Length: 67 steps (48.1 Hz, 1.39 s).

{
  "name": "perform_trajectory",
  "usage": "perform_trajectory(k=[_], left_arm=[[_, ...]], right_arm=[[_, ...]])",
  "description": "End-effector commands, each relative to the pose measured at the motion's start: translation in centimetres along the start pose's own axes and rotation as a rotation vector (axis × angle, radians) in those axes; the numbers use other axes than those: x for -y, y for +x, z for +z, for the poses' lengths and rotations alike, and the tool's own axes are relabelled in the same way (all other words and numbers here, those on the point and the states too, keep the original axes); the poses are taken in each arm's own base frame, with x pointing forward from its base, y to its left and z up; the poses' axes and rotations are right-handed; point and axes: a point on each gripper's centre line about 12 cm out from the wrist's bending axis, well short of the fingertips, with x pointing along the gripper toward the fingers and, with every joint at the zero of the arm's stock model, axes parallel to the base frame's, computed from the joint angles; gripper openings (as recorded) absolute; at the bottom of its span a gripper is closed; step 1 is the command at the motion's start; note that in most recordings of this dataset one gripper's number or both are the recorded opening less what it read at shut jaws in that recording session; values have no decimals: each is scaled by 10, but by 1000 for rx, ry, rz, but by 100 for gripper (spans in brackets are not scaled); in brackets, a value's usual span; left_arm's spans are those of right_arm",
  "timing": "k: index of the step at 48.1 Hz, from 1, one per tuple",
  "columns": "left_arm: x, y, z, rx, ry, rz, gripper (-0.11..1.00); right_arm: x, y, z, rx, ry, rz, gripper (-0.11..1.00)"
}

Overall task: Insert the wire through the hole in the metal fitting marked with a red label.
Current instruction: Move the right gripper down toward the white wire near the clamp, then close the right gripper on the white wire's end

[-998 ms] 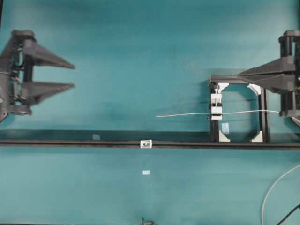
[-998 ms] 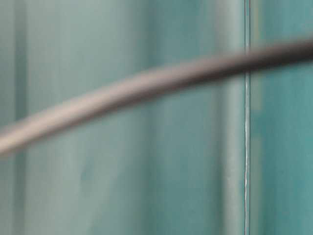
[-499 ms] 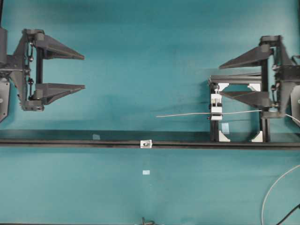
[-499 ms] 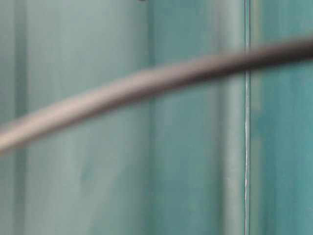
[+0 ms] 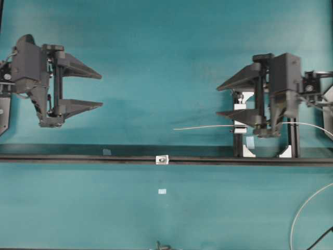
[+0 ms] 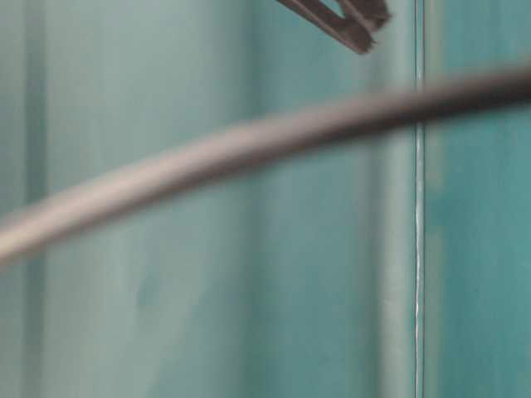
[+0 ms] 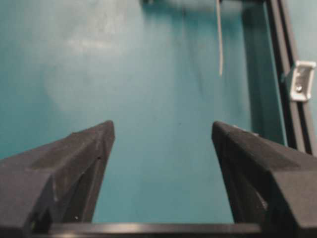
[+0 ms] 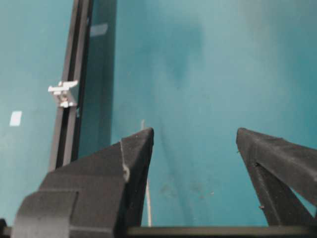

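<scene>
Landmark: black rail, running the full width of the teal surface.

- White cable and black cable — nearest corner, right end, on the near side of the rail.
- Small pale tag — flat on the surface just on the near side of the rail, below the fitting.
- Metal fitting — on the rail itself, about mid-length; silvery, squarish, its hole a dark spot at centre. No red label can be made out.
- Black frame with white clamp — butting the far side of the rail, toward its right end.
- Wire — held level in the clamp just beyond the rail, its free end pointing left, well apart from the fitting.
- Right gripper — over the frame; fingers spread wide, holding nothing, the lower one just above the wire.
- Left gripper — on the far side of the rail, toward its left end; fingers spread wide, empty.
</scene>
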Motion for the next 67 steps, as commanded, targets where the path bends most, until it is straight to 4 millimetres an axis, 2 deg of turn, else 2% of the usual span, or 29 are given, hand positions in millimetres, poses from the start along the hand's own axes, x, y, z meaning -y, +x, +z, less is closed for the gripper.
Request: perform_trajectory(k=[1, 14, 40, 67], left_arm=[[0, 4, 2, 17, 0, 1, 94], [10, 12, -11, 20, 85, -34, 94], [9, 35, -25, -40, 87, -30, 94], [3, 39, -29, -52, 81, -8, 94]], right_arm=[[-6, 8, 7, 7, -3, 16, 79], [-9, 22, -10, -60, 19, 18, 79], [-15, 46, -29, -137, 37, 23, 79], [-14, 71, -46, -204, 33, 8, 79]])
